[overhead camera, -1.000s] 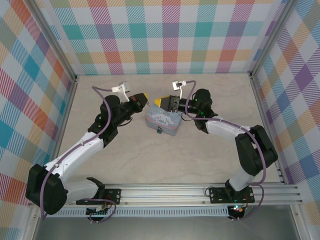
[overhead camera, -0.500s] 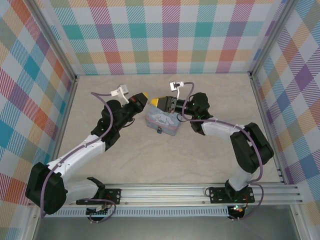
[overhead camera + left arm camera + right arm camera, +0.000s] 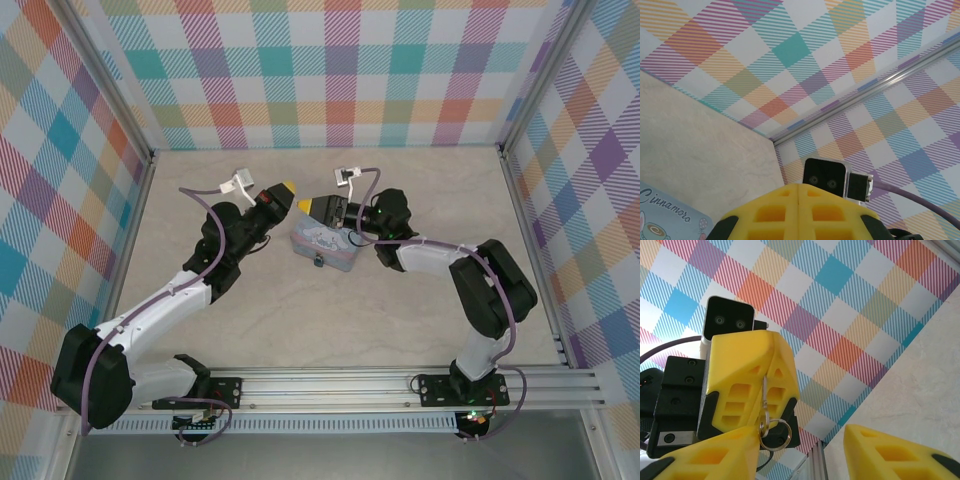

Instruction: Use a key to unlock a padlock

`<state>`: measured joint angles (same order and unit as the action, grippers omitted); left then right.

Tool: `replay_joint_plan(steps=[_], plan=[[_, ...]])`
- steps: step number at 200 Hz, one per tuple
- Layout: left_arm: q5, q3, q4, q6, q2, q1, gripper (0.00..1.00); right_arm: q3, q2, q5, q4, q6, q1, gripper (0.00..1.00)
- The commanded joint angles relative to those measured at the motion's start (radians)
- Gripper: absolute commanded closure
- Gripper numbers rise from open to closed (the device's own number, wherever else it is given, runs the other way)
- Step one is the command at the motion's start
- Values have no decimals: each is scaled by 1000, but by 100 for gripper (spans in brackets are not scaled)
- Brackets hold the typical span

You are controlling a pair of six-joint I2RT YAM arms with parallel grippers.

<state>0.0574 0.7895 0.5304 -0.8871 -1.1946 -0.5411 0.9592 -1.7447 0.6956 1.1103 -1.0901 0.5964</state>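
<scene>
My left gripper (image 3: 285, 190) hovers over the tin's far-left corner, fingers pressed together. In the right wrist view its shut yellow fingers (image 3: 747, 370) pinch the thin grey key (image 3: 763, 390) in their seam, and a small split ring (image 3: 775, 433) dangles from the key. My right gripper (image 3: 305, 205) faces it tip to tip, open; its own yellow fingers (image 3: 705, 452) spread wide at the bottom of that view, and the ring hangs at the left one. The tiny teal padlock (image 3: 317, 263) sits against the near side of the tin, below both grippers.
The pale blue cartoon tin (image 3: 327, 243) lies mid-table under the two grippers; its corner (image 3: 667, 215) shows in the left wrist view. Plaid walls (image 3: 330, 70) close in the back and sides. An aluminium rail (image 3: 400, 380) runs along the near edge.
My right gripper has slid left, closing the gap to the left gripper's tip. The left gripper has risen slightly and stays shut on the key.
</scene>
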Motion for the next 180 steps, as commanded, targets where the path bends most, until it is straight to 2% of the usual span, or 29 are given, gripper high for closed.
replay_joint_plan(steps=[1,95,180], plan=[[-16,-15,53,-9,12,-10,100,36,-16,-4,51,-14,9,54],[-19,-25,57,-19,7,-11,100,52,-17,-13,56,-25,12,66],[-27,-31,63,-31,-1,-11,100,59,-21,-6,45,-26,14,71]])
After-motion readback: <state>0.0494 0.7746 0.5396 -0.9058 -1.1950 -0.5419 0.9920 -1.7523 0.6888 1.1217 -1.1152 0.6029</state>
